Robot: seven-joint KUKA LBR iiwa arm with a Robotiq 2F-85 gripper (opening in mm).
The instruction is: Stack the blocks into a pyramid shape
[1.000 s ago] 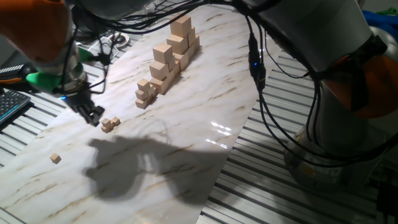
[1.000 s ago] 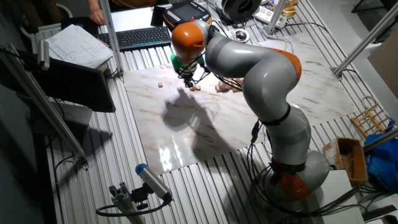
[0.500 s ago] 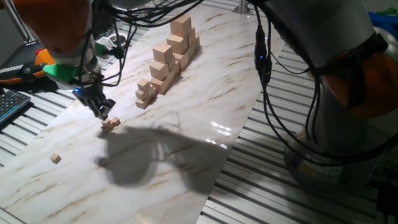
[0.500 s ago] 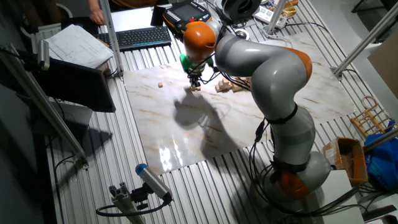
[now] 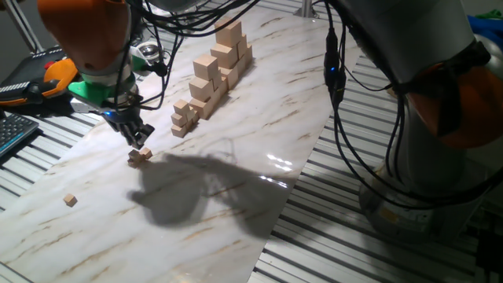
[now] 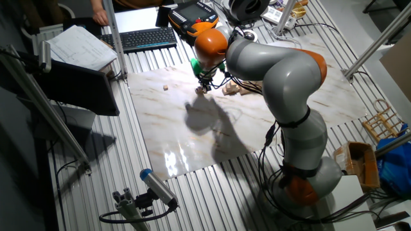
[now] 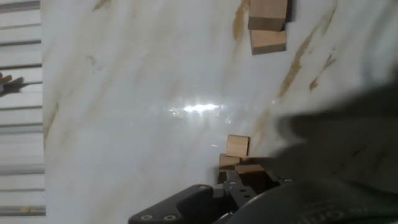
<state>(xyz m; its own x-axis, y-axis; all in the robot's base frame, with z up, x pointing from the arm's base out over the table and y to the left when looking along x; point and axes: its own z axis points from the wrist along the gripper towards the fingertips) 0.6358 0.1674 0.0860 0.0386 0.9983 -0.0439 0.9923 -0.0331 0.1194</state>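
Observation:
My gripper (image 5: pixel 140 140) hangs just above a small cluster of tiny tan blocks (image 5: pixel 140 156) on the marble board, slightly to their upper side. In the other fixed view the gripper (image 6: pixel 204 83) is over the same cluster (image 6: pixel 201 91). The hand view shows the dark fingertips (image 7: pixel 231 185) close together at the bottom edge. Three tiny blocks (image 7: pixel 237 146) lie right beyond them. A block most likely sits between the fingers. One more tiny block (image 5: pixel 71 200) lies alone at the front left and also shows in the other fixed view (image 6: pixel 166 87).
Tall stepped stacks of bigger pale cubes (image 5: pixel 214 71) run along the board behind the cluster, and their near end shows in the hand view (image 7: pixel 267 25). A keyboard (image 5: pixel 12 130) and cables lie off the board's left side. The board's front edge (image 5: pixel 267 236) meets the slatted table.
The gripper has moved to the right, from beside the left of the block cluster to just above it. The lone block and the big stacks have not moved.

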